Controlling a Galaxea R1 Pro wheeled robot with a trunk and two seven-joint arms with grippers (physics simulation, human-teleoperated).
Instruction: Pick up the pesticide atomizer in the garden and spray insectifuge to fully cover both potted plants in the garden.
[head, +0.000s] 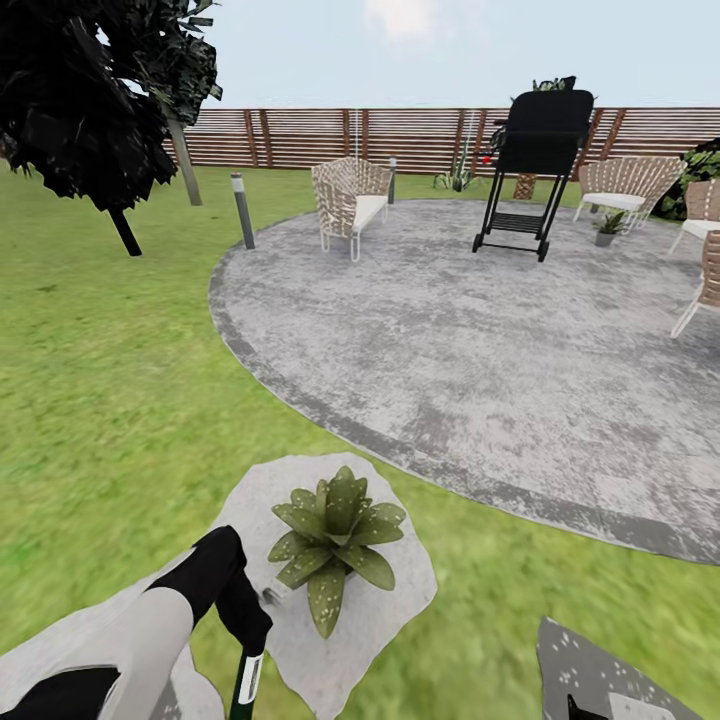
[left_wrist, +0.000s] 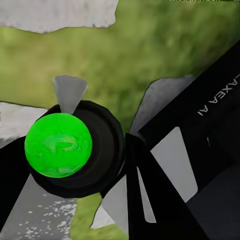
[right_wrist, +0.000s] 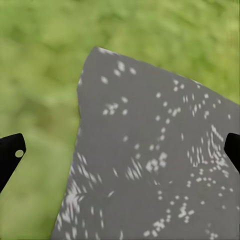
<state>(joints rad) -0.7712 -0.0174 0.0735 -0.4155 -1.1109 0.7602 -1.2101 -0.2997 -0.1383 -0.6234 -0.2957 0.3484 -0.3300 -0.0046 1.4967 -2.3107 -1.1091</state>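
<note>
- Garden: lawn (head: 110, 400) around a round grey patio (head: 480, 340), with a slatted brown fence (head: 300, 137) along the far side
- On the patio: wicker chair (head: 350, 203) at 12 o'clock, black grill (head: 535, 160) at 1 o'clock, further wicker chairs (head: 628, 185) at 2 o'clock
- Grey lamp post (head: 242, 210) at the patio's 11 o'clock edge; dark-leaved tree (head: 100, 90) at 10 o'clock
- First plant (head: 335, 545): rosette of spotted green leaves on a pale stepping stone (head: 395, 600), close ahead at 12 o'clock, nothing in front of it but the left arm beside it
- Second plant (head: 608, 227): small, far off at 1 o'clock, on the patio near the chairs, past the grill
- Atomizer (head: 247, 680): dark bottle with a white label, hanging below the left gripper (head: 248, 625), just beside the near plant; label text too small to read
- Left gripper closed around the atomizer; in the left wrist view a bright green sphere (left_wrist: 58, 145) sits on a black round part
- Writing: "AXEA AI" partly legible on a black robot part (left_wrist: 210, 130)
- Right gripper (right_wrist: 120, 150): fingertips (right_wrist: 10, 155) spread wide, holding nothing, over a dark speckled stone (right_wrist: 150, 165) on grass
</note>
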